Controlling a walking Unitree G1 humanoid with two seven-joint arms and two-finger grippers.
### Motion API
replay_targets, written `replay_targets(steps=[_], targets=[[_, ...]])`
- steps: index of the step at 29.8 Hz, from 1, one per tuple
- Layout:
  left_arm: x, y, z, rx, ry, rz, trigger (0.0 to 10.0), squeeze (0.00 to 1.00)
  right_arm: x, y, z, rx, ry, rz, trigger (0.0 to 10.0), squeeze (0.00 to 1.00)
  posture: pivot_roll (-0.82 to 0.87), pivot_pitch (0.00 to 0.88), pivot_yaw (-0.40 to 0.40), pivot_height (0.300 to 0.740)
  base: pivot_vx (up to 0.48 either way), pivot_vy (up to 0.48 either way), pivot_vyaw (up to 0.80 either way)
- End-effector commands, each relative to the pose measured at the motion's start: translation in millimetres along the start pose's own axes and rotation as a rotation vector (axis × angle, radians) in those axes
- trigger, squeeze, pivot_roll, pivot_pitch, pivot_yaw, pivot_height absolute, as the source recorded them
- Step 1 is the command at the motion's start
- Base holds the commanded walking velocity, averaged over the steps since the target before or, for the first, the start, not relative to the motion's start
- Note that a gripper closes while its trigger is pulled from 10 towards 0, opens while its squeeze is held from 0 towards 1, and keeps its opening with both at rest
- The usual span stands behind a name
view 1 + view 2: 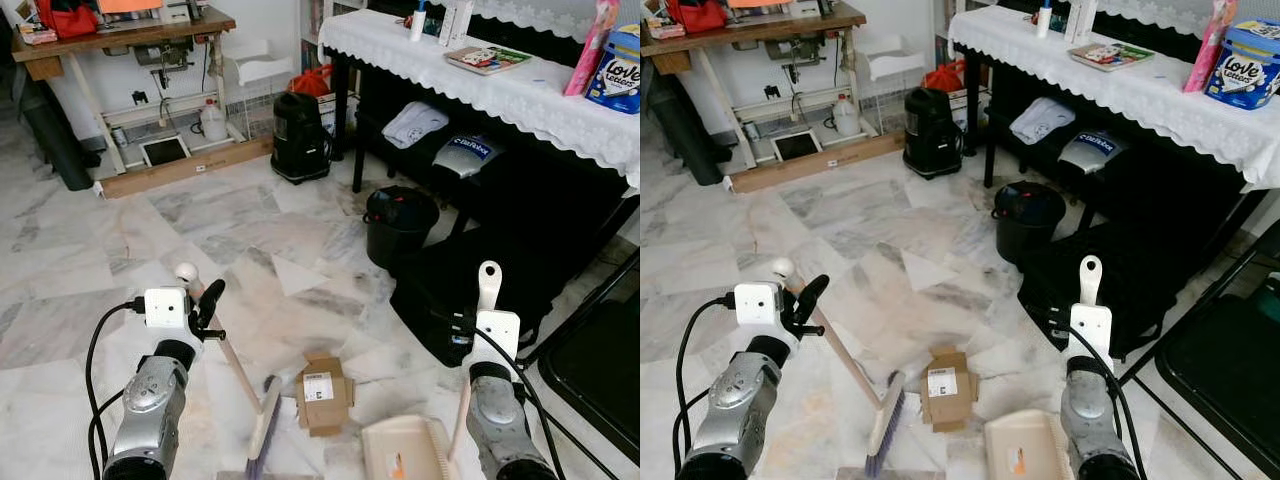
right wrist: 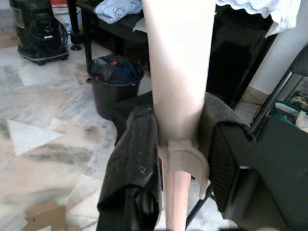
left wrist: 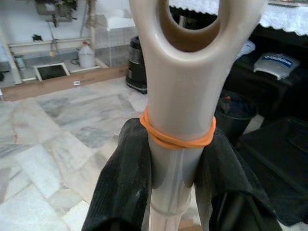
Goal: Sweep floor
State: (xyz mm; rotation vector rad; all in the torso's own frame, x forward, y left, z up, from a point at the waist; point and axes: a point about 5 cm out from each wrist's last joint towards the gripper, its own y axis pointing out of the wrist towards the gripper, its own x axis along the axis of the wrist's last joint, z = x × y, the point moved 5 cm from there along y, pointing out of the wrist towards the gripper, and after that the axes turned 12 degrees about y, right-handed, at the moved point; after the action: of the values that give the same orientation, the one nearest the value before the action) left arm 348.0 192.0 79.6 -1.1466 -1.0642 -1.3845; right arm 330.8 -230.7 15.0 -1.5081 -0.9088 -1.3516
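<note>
Cardboard scrap [image 1: 324, 392] lies on the marble floor [image 1: 250, 250] between brush head [image 1: 263, 425] on its left and dustpan [image 1: 405, 448] on its right. Left end effector [image 1: 200, 305] is clamped on the broom handle [image 1: 228, 350], right end effector [image 2: 180, 139] on the dustpan handle [image 1: 487, 285]; the sweep runs rightward.

I see a marble floor [image 1: 280, 250]: near me a flattened cardboard box [image 1: 324, 392], broom head [image 1: 264, 418] to its left, what looks like a dustpan [image 1: 405, 448] right, black bucket [image 1: 400, 225] farther off.
</note>
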Motion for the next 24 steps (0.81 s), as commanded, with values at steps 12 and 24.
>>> replay_targets(steps=[12, 24], targets=[[-7.4, 3.4, -21.0, -0.221, -0.063, 0.093, 10.0, 0.00, 3.3, -0.1, 6.3, -0.006, 0.011, -0.009, 10.0, 0.00, 0.04, 0.000, 0.038, 0.740, 0.000, 0.000, 0.00], [36.0, 10.8, 1.4, -0.167, -0.187, -0.045, 10.0, 0.00, 2.9, 0.6, 10.8, -0.004, 0.028, -0.002, 10.0, 0.00, 0.05, 0.000, 0.044, 0.740, 0.000, 0.000, 0.00]])
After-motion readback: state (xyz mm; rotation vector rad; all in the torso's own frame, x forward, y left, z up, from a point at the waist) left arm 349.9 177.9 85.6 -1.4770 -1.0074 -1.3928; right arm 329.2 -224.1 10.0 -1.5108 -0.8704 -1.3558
